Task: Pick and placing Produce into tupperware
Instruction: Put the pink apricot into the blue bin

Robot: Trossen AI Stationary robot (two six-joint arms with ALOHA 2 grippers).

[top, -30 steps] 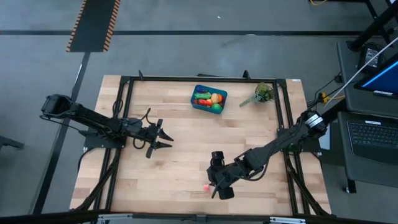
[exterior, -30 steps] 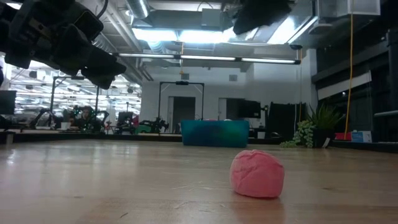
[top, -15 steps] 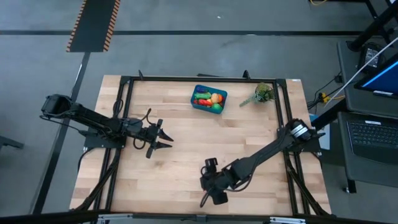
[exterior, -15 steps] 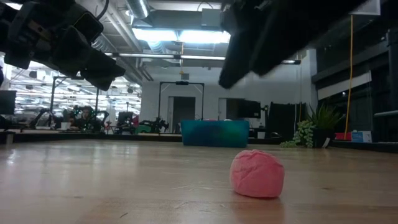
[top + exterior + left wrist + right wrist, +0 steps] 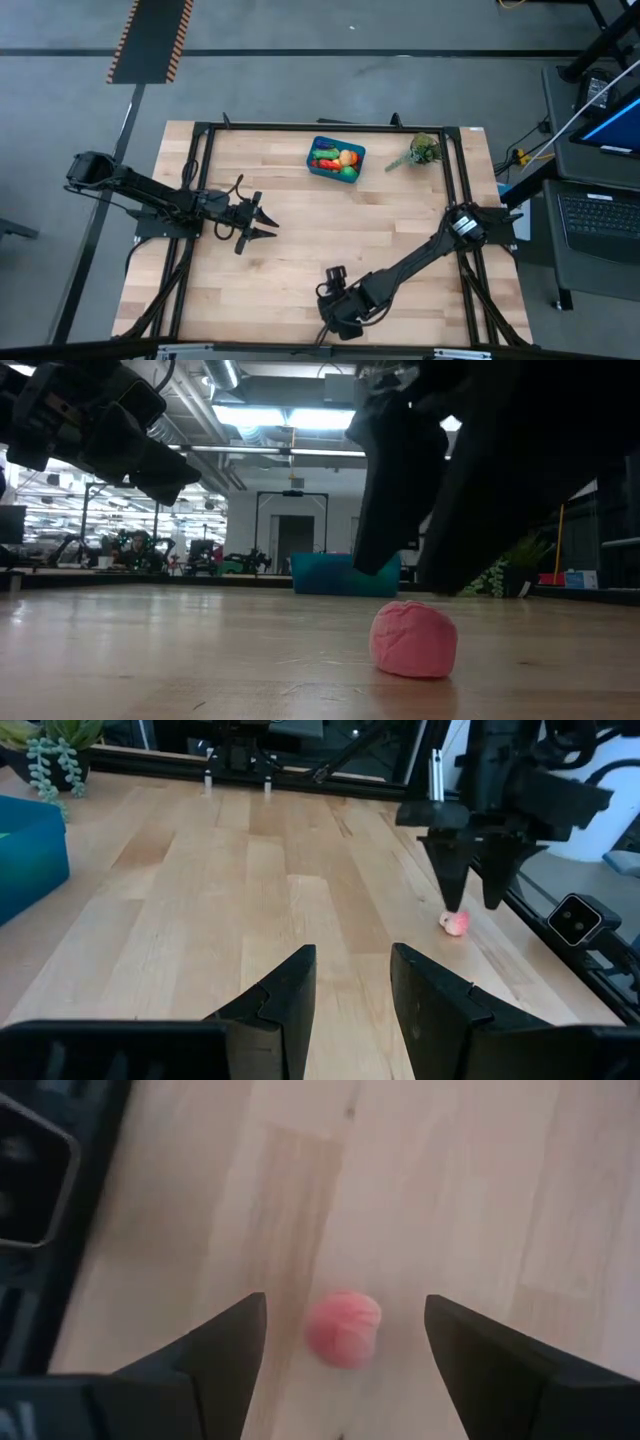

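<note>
Right wrist view: right end effector (image 5: 345, 1342) hung open above small pink ribbed toy produce piece (image 5: 343, 1327), fingers either side, not touching. Pink piece lay on pale wooden surface (image 5: 300, 250) near front edge. Left end effector (image 5: 268, 222) hovered over surface's left-middle, fingers parted, holding nothing. Teal-blue rounded plastic tupperware (image 5: 335, 159) sat at far centre of surface, several coloured produce pieces inside. Leafy green plant sprig (image 5: 418, 152) lay beside tupperware, apart.

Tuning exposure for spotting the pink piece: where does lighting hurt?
Low view: ceiling lights backlight the right gripper into a black silhouette; the pink piece is evenly lit. Right wrist view: no glare on the table. High view: the right arm covers it.
</note>
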